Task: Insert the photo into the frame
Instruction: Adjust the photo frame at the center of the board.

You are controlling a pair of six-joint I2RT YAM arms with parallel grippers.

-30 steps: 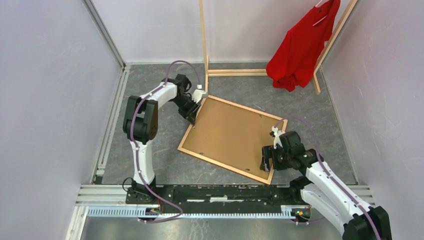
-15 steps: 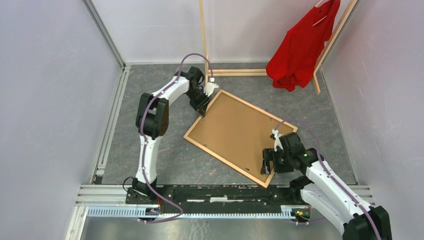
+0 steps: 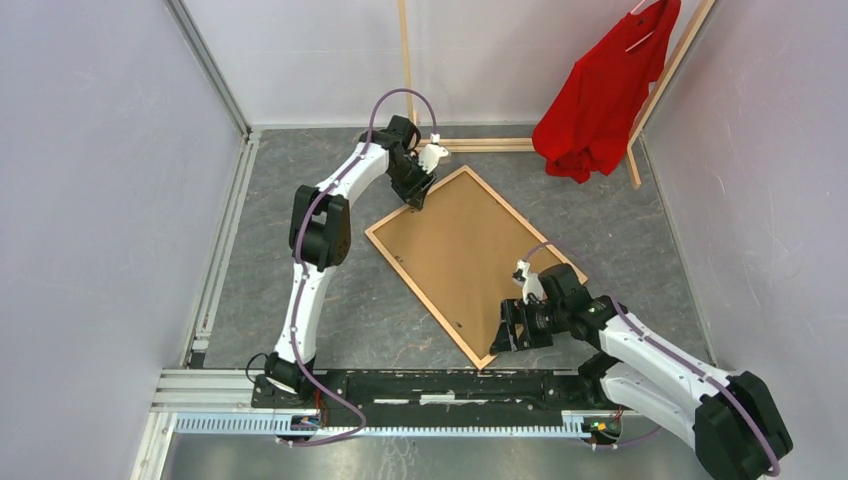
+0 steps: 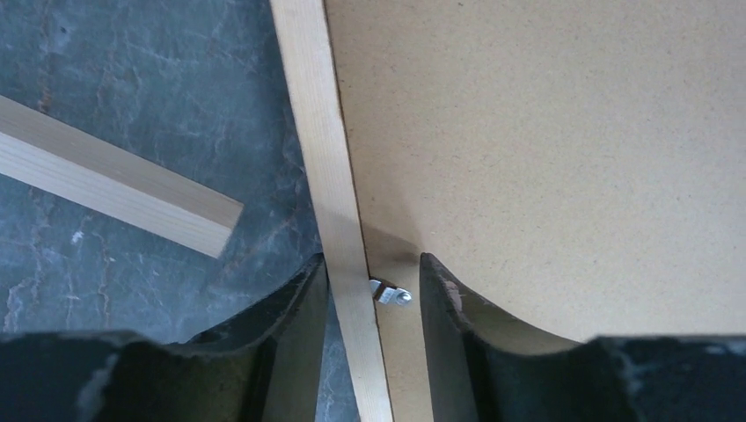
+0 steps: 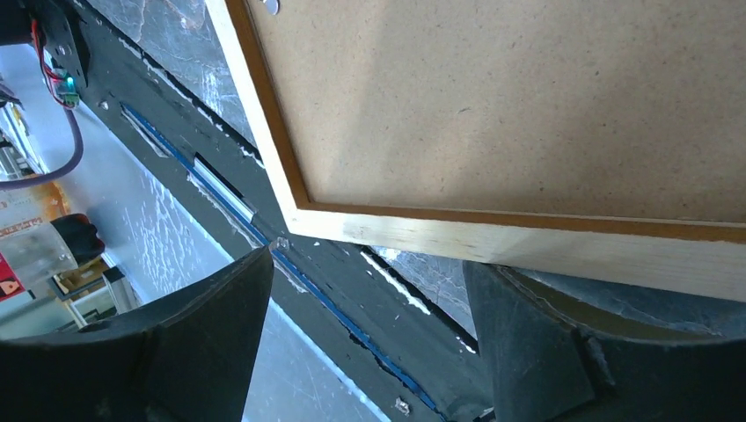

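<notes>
The frame [image 3: 420, 297] lies back up on the grey floor, filled by the brown backing panel [image 3: 470, 255]. The photo is hidden. My left gripper [image 3: 415, 195] is at the frame's far left side. In the left wrist view the gripper [image 4: 373, 264] straddles the wooden strip [image 4: 317, 114] and a metal clip [image 4: 390, 293]; one finger touches the strip, the other stands off it on the panel [image 4: 545, 132]. My right gripper [image 3: 503, 338] is wide open at the near corner. The right wrist view shows the gripper [image 5: 368, 264] just under the strip [image 5: 528, 246].
A pale wooden clothes rack stands at the back, with its base bar [image 3: 475, 145] close to the left gripper, seen too in the left wrist view [image 4: 114, 189]. A red shirt [image 3: 600, 90] hangs on it at the back right. The black base rail [image 3: 450, 385] runs along the near edge.
The frame has turned clockwise on the floor. My left gripper moved toward the far right with its edge, and my right gripper moved left along the near corner.
</notes>
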